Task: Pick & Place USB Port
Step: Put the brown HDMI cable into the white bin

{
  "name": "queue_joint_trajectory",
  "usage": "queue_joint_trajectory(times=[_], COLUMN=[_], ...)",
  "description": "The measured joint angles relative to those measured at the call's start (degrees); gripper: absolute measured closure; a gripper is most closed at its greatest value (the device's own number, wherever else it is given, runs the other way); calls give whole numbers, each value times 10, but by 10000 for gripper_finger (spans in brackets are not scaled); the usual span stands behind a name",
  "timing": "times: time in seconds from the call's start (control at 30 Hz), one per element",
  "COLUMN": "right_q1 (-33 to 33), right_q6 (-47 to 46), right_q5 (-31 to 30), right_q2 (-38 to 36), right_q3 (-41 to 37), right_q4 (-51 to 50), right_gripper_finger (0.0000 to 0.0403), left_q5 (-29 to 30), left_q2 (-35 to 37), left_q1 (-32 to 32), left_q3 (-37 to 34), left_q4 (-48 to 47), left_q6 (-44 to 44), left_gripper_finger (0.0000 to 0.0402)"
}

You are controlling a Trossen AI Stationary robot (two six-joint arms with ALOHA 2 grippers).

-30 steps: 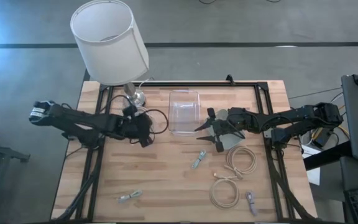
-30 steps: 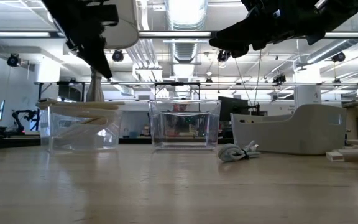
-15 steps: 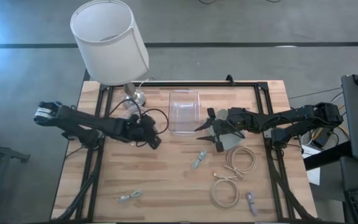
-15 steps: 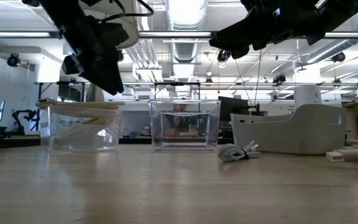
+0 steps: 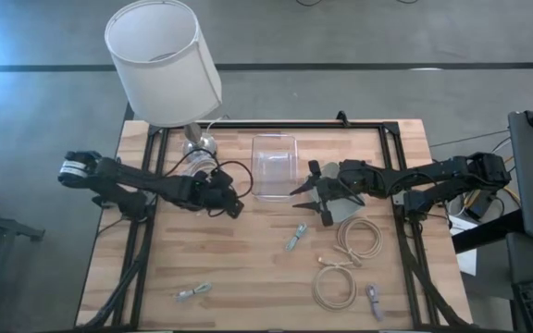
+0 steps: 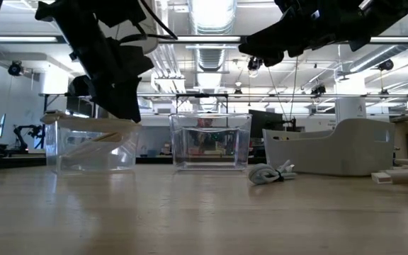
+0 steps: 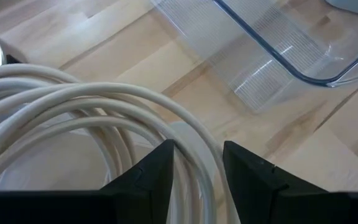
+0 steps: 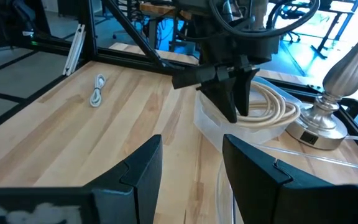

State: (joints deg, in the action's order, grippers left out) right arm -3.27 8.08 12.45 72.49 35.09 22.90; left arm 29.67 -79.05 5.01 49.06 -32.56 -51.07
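A coil of white cable lies in a small clear tub beside the lamp base. My left gripper hangs over that tub, open and pointing down, its tips at the tub's rim in the low view. In its wrist view the coil's outer strands run between the two fingers. My right gripper waits open above the table, just right of a larger clear tray. A small grey USB cable lies on the wood in front of that tray. My left gripper comes from above with its open fingers on either side of the coil's outer strands. I cannot tell whether the fingers touch them. The coil rests in the tub.
A lamp stands at the far left, its metal base right behind the tub. Two white cable coils and a grey cable lie near right. Another grey cable lies near left. A pale bin sits under the right arm.
My left gripper has moved toward the table's right and come down, from well above the small tub to its rim, over the white coil. The coil, the tub and the right arm have kept still.
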Motion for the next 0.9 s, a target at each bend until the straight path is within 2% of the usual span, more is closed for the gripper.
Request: queue_joint_trajectory(times=[0.3, 0.6, 0.9], right_q1=[0, 0, 0], right_q6=[0, -1, 0], right_q5=[0, 0, 0], right_q2=[0, 0, 0], right_q3=[0, 0, 0], right_q4=[0, 0, 0], right_gripper_finger=[236, 236, 236], left_q5=[-1, 20, 41], left_q2=[0, 0, 3], left_q1=[0, -1, 0], left_q3=[0, -4, 20], left_q4=[-1, -7, -5], left_q6=[12, 20, 62], left_gripper_finger=[271, 393, 398])
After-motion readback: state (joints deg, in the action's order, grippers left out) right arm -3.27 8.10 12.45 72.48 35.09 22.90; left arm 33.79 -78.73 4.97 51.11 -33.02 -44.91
